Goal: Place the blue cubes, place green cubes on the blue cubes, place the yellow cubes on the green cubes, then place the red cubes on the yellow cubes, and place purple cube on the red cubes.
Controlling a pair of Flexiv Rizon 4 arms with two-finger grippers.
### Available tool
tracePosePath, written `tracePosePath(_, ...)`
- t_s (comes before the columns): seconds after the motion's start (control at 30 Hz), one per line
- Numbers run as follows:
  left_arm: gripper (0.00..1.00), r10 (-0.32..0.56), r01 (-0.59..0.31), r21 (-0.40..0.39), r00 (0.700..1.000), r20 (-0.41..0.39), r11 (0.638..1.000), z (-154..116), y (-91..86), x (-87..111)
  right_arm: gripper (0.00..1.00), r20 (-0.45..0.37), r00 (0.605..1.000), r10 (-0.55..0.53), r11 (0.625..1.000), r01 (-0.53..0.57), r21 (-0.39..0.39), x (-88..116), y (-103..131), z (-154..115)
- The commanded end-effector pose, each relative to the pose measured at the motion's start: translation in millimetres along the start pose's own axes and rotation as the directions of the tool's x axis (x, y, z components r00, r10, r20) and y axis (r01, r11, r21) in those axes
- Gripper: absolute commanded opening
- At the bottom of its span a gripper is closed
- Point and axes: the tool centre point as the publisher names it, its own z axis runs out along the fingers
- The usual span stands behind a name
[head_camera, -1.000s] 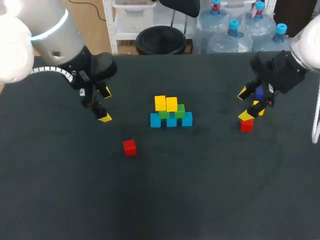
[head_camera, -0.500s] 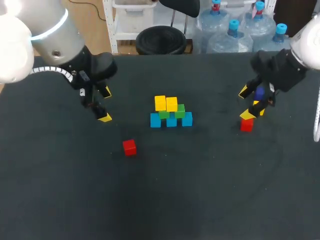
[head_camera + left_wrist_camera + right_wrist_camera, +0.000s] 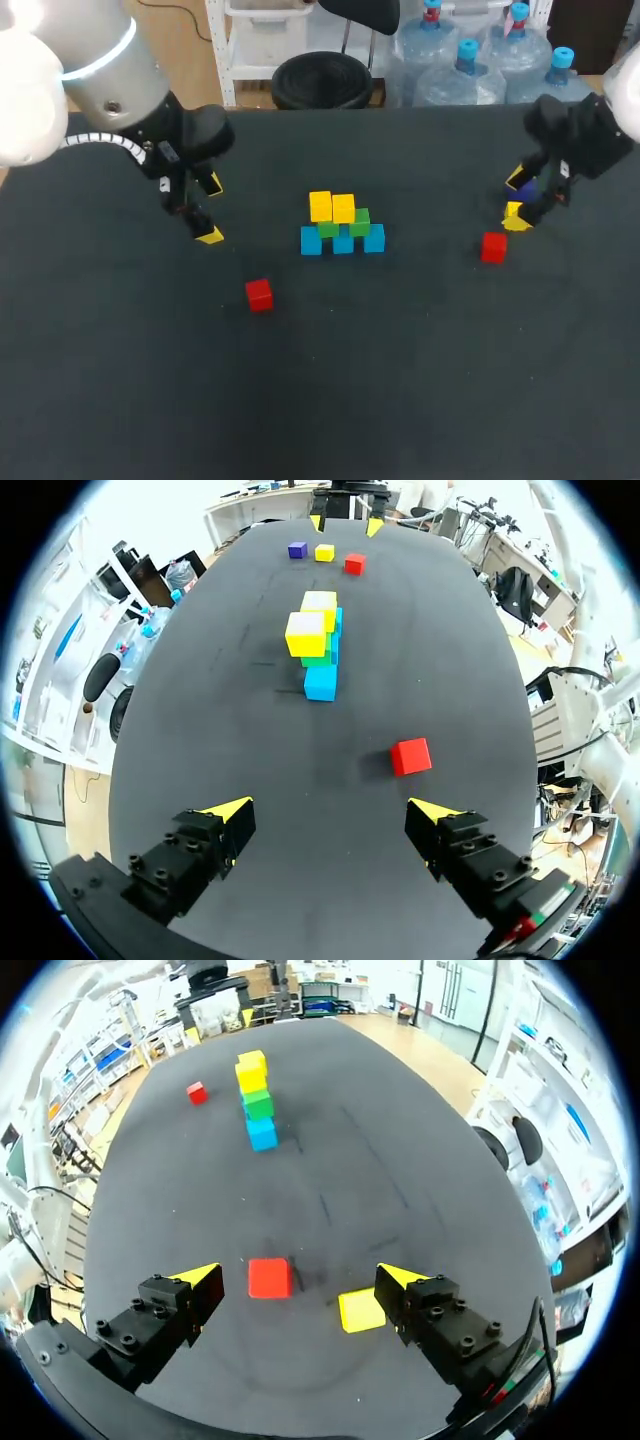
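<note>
Mid-table stands a stack: three blue cubes [image 3: 343, 243], two green cubes [image 3: 328, 229] on them and two yellow cubes [image 3: 331, 207] on top. One red cube [image 3: 259, 294] lies alone in front of the stack to its left. Another red cube [image 3: 493, 246] lies at the right, with a loose yellow cube [image 3: 361, 1310] and a purple cube [image 3: 297, 550] next to it. My right gripper [image 3: 518, 198] hangs open over those, the red cube [image 3: 269, 1277] showing between its fingers below. My left gripper [image 3: 212, 210] is open and empty, left of the stack.
The black table [image 3: 400, 380] is bare in front of the stack and across its whole near half. Its back edge runs just behind both arms.
My right gripper has drawn away from the right-hand red cube, moving right and toward the back. The left arm and all cubes have stayed put.
</note>
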Motion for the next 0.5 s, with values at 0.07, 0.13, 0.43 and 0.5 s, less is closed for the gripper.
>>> tracePosePath(0.07,1.0,0.002,-0.002,0.001,1.0,0.002,1.0,0.1,0.4,0.7,1.0,0.013,1.0,0.026,1.0,-0.026,0.006,14.7,-6.7,0.9)
tracePosePath(0.13,1.0,0.002,-0.002,0.001,1.0,0.002,1.0,0.1,0.4,0.7,1.0,0.013,1.0,0.028,1.0,-0.028,0.005,18.9,-8.5,1.7)
tracePosePath(0.43,1.0,0.002,-0.002,0.001,1.0,0.002,1.0,0.1,0.4,0.7,1.0,-0.039,0.998,-0.045,0.998,0.043,-0.047,32.8,-20.6,14.6)
tracePosePath(0.5,1.0,0.002,-0.002,0.001,1.0,0.002,1.0,0.1,0.4,0.7,1.0,-0.037,0.997,-0.071,0.995,0.068,-0.067,33.9,-22.7,16.4)
